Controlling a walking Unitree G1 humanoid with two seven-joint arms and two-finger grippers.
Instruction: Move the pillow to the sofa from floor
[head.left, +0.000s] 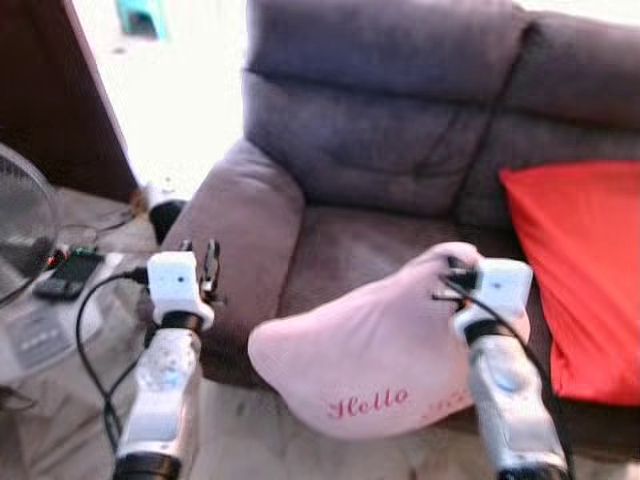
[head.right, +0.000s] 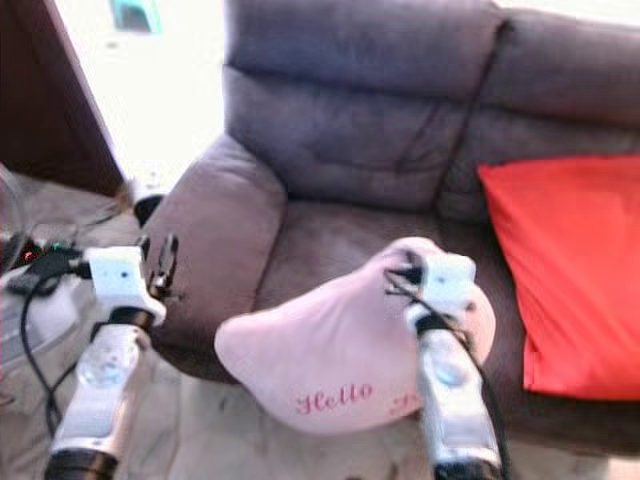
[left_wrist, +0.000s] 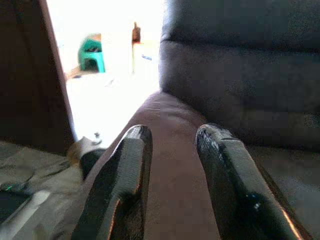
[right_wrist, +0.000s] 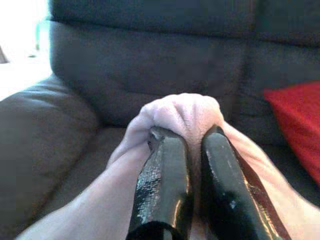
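A pink pillow (head.left: 370, 350) with "Hello" stitched in red hangs in front of the grey sofa (head.left: 400, 130), its upper part over the front of the seat. My right gripper (right_wrist: 189, 137) is shut on a bunched fold at the pillow's top edge (right_wrist: 182, 112). My left gripper (left_wrist: 172, 142) is open and holds nothing; it hovers over the sofa's left armrest (head.left: 235, 220).
A red cushion (head.left: 585, 270) lies on the sofa's right seat. To the left stand a fan (head.left: 22, 215) and a low surface with a phone (head.left: 68, 273) and black cables. A dark wooden panel (head.left: 50, 90) borders a bright doorway at the back left.
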